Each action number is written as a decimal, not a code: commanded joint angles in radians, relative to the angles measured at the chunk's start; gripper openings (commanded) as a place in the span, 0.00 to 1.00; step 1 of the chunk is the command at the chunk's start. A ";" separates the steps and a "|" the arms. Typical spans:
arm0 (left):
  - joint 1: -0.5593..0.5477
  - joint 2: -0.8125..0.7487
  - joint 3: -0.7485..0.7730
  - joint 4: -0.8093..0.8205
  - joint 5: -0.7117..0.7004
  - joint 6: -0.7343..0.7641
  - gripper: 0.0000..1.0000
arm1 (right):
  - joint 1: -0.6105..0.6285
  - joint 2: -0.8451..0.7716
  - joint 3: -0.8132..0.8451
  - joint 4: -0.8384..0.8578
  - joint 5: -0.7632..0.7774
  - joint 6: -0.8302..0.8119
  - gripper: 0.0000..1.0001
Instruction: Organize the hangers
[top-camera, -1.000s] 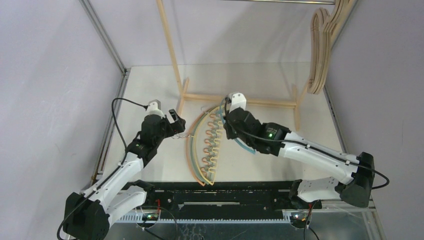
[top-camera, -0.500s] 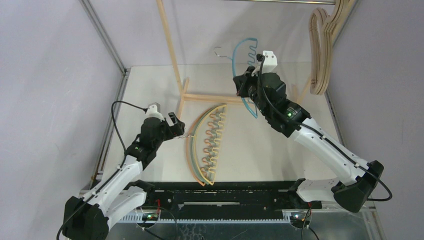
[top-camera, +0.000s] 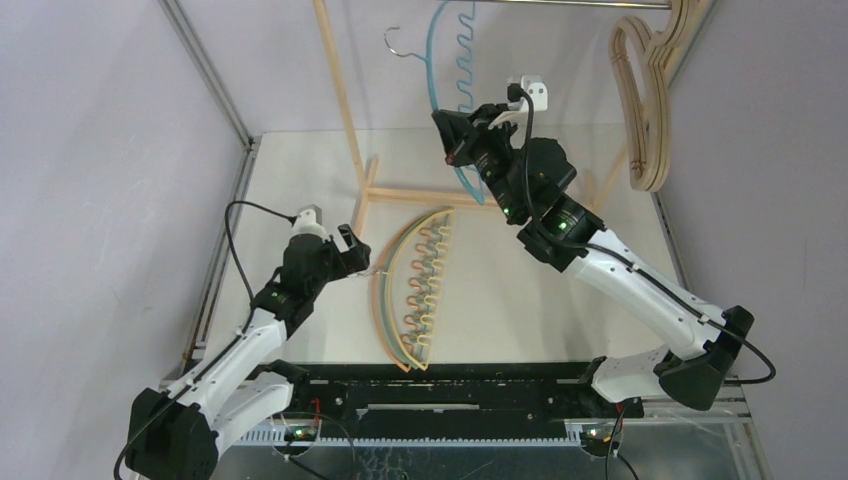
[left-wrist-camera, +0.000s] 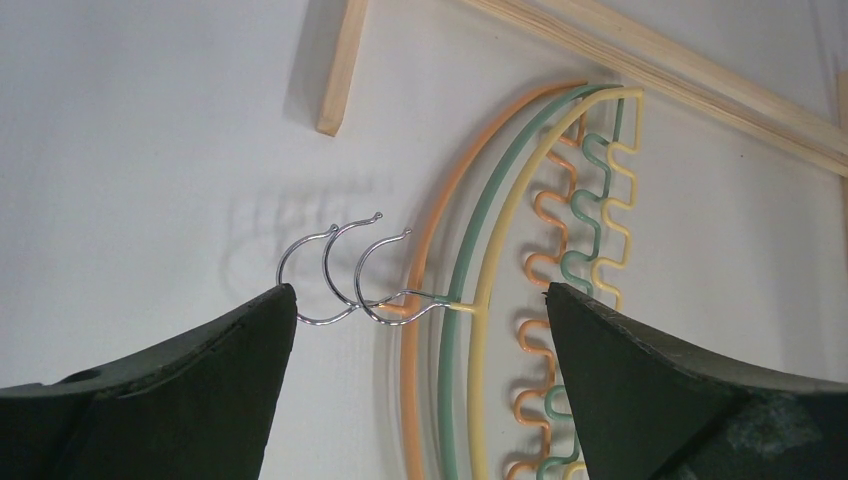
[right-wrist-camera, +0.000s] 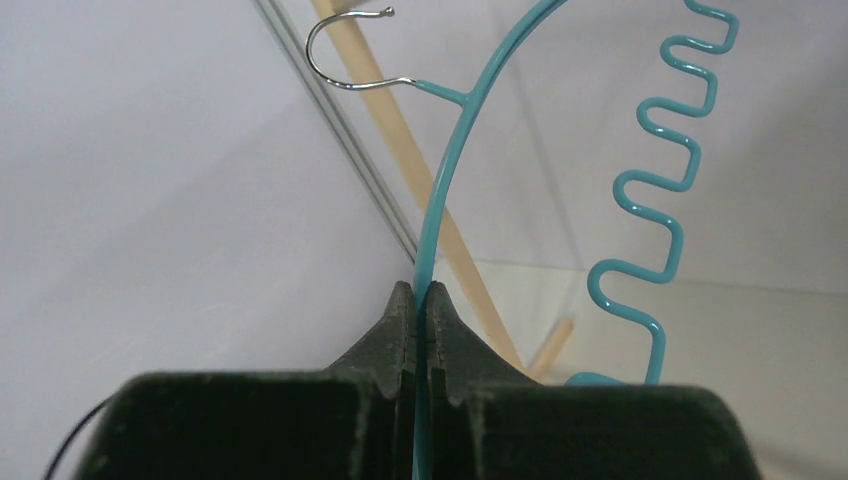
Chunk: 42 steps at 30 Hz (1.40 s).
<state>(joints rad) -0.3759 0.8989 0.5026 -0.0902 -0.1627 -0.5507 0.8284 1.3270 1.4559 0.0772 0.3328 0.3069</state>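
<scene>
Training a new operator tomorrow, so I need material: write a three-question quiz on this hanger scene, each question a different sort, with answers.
1. True or false: the right gripper is clamped on the teal hanger.
2. How many thin hangers lie flat on the table?
3. The left gripper is: A) open, holding nothing; B) shut on a hook; C) out of view.
Key: 1 true; 2 three; 3 A.
</scene>
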 joint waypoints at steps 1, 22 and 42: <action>-0.006 0.012 -0.008 0.045 0.000 -0.003 0.99 | 0.046 0.036 0.088 0.185 0.075 -0.106 0.00; -0.006 0.030 -0.012 0.055 0.013 0.000 1.00 | 0.128 0.273 0.212 0.524 0.379 -0.439 0.00; -0.005 0.022 -0.024 0.056 0.011 0.001 1.00 | 0.044 0.341 0.255 0.521 0.480 -0.414 0.00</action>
<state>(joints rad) -0.3759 0.9314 0.5026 -0.0750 -0.1539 -0.5503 0.9051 1.6924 1.6833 0.5499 0.7929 -0.1169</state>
